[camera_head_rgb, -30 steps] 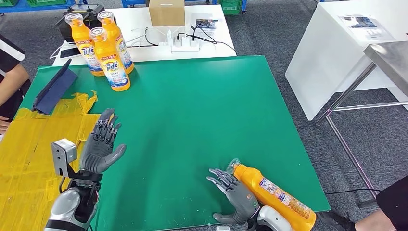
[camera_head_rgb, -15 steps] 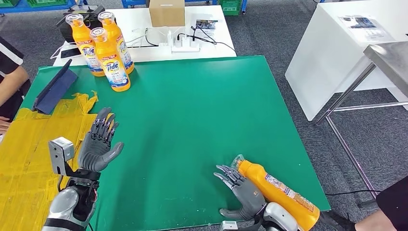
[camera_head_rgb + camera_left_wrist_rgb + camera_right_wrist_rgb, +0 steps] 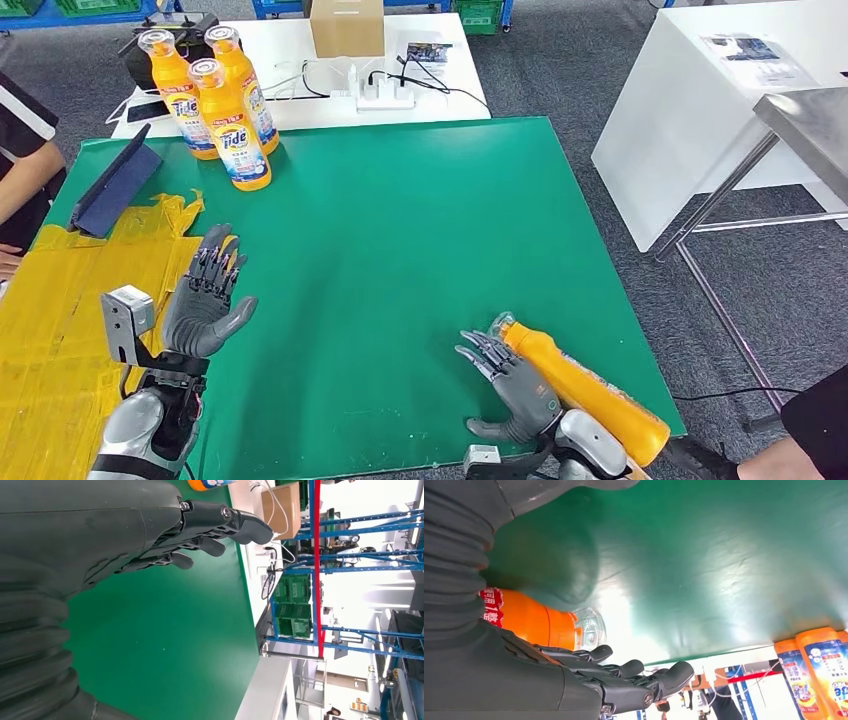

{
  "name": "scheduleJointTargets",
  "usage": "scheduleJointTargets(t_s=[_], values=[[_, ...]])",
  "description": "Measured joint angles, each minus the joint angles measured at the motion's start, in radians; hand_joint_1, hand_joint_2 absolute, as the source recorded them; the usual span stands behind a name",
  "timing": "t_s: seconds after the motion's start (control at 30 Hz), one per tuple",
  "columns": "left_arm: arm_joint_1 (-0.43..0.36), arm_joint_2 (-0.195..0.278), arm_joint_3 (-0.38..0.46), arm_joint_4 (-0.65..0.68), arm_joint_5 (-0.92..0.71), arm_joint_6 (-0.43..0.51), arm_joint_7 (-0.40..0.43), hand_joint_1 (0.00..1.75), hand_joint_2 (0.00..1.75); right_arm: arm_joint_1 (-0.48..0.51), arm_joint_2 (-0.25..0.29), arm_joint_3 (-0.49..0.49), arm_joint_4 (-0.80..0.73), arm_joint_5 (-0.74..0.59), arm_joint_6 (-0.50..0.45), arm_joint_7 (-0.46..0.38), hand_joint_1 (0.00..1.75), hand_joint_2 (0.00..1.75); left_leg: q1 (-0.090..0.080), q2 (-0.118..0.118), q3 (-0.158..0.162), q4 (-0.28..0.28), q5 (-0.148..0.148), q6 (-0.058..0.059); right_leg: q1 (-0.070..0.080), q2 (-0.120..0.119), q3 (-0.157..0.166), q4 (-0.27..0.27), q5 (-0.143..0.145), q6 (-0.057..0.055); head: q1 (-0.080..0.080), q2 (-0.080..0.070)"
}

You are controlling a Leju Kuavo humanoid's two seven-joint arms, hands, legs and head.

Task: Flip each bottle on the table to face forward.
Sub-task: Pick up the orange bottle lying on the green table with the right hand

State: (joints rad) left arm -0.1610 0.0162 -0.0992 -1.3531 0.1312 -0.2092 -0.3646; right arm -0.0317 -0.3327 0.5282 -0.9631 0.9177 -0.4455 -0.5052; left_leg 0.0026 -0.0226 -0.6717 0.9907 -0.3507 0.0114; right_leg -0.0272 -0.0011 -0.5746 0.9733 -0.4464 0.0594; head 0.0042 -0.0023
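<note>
An orange Tide bottle (image 3: pixel 585 395) lies on its side at the front right corner of the green table (image 3: pixel 400 220), cap pointing away from me and plain orange side up. My right hand (image 3: pixel 515 385) lies open right beside it on its left, fingers stretched along the neck; in the right wrist view the bottle (image 3: pixel 531 620) sits against the hand (image 3: pixel 589 680). Three upright Tide bottles (image 3: pixel 228 125) stand at the far left corner with labels facing me. My left hand (image 3: pixel 205 300) hovers open over the table's left side, holding nothing, as the left wrist view shows (image 3: pixel 125 535).
A blue folder (image 3: pixel 112 185) leans on crumpled yellow sheeting (image 3: pixel 60 300) at the left. A person's arm (image 3: pixel 20 170) is at the left edge. Behind stands a white table with a cardboard box (image 3: pixel 346 25) and a power strip (image 3: pixel 385 95).
The lying bottle has rolled, so its label has turned out of sight, and it has shifted slightly right. My right hand moved right and forward alongside it. The left hand barely moved.
</note>
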Motion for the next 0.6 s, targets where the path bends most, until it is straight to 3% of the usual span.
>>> scheduleJointTargets(t_s=[0.43, 0.6], values=[[0.005, 0.004, 0.000, 0.000, 0.000, -0.006, 0.002, 0.00, 1.75, -0.049, -0.012, -0.051, 0.077, 0.042, -0.052, 0.011, 0.00, 1.75, 0.000, 0.000, 0.002, 0.000, 0.002, 0.001, 0.000, 0.000, 0.002, 0.000, 0.001, -0.002, 0.000, 0.000], [0.021, 0.004, 0.002, 0.000, -0.002, -0.003, 0.005, 0.00, 1.75, -0.039, 0.014, -0.079, 0.065, 0.029, -0.091, 0.013, 0.00, 1.75, 0.000, 0.000, 0.002, 0.000, 0.003, 0.002, 0.000, 0.000, 0.002, 0.000, 0.003, -0.001, 0.000, 0.000]])
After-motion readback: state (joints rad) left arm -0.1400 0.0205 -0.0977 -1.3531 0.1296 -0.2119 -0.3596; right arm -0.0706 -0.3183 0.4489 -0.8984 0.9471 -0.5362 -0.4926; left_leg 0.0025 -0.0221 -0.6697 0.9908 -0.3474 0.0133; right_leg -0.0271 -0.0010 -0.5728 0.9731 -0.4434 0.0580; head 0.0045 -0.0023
